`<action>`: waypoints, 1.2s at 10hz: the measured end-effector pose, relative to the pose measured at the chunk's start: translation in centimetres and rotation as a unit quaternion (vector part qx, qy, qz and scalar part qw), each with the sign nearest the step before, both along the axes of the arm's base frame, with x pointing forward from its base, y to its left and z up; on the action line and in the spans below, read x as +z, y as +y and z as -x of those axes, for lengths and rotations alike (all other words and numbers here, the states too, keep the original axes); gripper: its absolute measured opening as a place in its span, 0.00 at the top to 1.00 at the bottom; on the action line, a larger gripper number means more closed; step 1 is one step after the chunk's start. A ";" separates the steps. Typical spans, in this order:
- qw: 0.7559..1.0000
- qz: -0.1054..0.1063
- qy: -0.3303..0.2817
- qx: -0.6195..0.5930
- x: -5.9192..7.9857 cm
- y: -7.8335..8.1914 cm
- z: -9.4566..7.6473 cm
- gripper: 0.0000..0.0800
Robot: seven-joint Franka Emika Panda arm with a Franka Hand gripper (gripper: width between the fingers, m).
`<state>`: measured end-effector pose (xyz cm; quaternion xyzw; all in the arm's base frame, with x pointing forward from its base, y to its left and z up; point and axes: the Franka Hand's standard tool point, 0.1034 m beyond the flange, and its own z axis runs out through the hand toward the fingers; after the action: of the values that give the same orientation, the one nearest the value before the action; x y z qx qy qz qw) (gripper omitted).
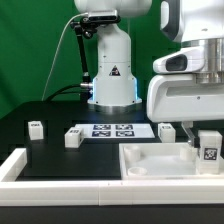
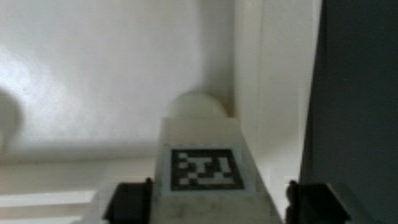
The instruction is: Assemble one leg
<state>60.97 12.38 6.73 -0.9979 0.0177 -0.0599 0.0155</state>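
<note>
My gripper (image 1: 205, 140) is at the exterior view's right, over the right end of the large white tray-like part (image 1: 150, 160). It is closing on a leg (image 1: 208, 149), a short white post with a black-and-white tag on its face. In the wrist view the leg (image 2: 208, 150) stands between the two dark fingers (image 2: 128, 201) and its far end points into the tray-like part's inner corner (image 2: 107, 80). I cannot tell whether the leg touches the tray-like part.
Three more small white legs lie on the black table: one at the left (image 1: 36, 127), one by the marker board (image 1: 72, 138), one further right (image 1: 165, 130). The marker board (image 1: 112, 129) lies in front of the robot base. A white rim (image 1: 20, 165) runs along the front left.
</note>
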 end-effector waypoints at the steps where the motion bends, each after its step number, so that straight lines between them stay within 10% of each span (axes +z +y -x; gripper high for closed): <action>1: 1.000 -0.001 0.001 -0.009 0.0 0.0 0.0 0.63; 5: 0.990 -0.026 -0.013 -0.136 -0.1 -0.4 0.0 0.63; 12: 0.862 -0.107 -0.003 -0.495 0.2 -0.4 -0.2 0.63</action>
<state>61.20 11.94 6.93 -0.8501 0.5154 -0.0603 0.0903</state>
